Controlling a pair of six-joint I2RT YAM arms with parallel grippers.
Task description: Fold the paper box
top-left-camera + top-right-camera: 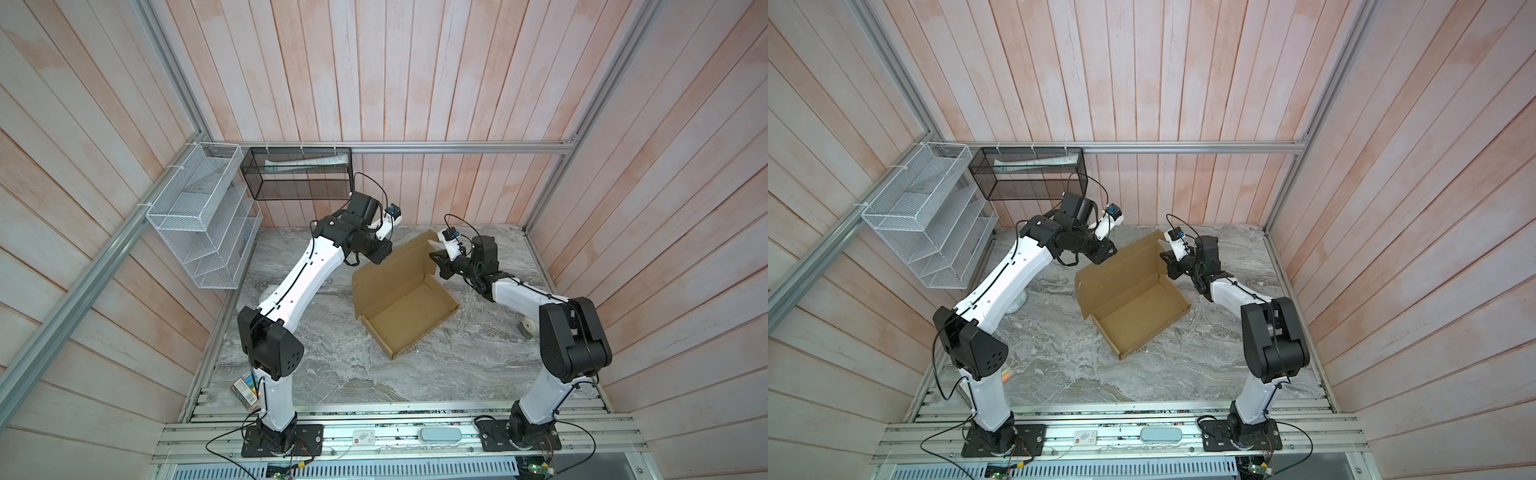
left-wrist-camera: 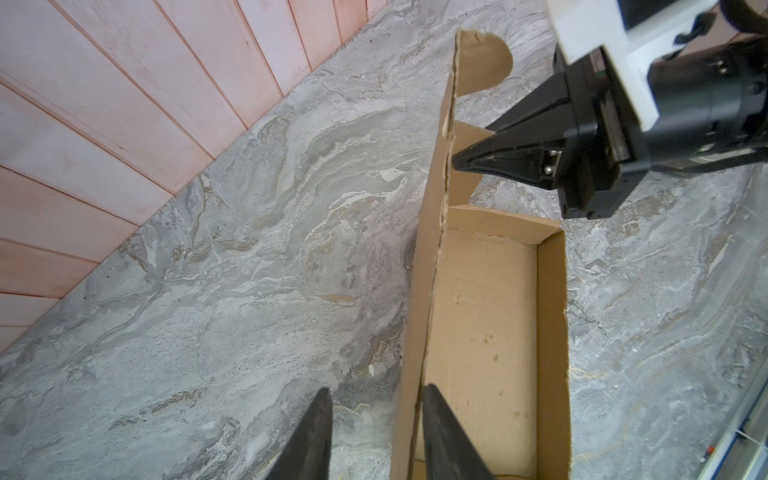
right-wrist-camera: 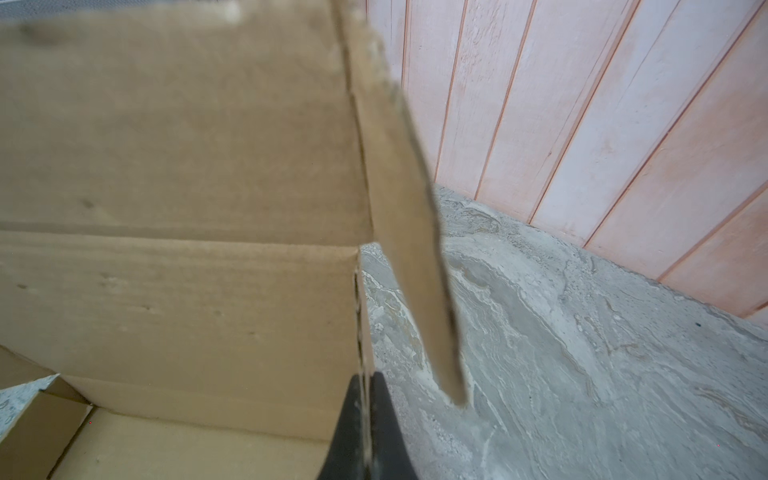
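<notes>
The left arm (image 1: 299, 274) and right arm (image 1: 519, 291) share one build: smooth white link shells between bulky black joint housings. The left elbow housing (image 1: 276, 347) bears a cluster of small round holes. Thin black cables run along the white shells and loop free near the wrists. Each arm ends in a black base plate (image 1: 311, 432) with screws at its corners. White wrist camera mounts (image 1: 390, 216) carry a small blue part. The right gripper (image 2: 457, 160) has black, tapering fingers with a silver screw (image 2: 552, 160).

A white wire rack (image 1: 199, 216) and a black mesh basket (image 1: 297, 174) are hung on the metal frame (image 1: 415, 146); a grey case (image 1: 439, 435) is laid on the front rail (image 1: 199, 434).
</notes>
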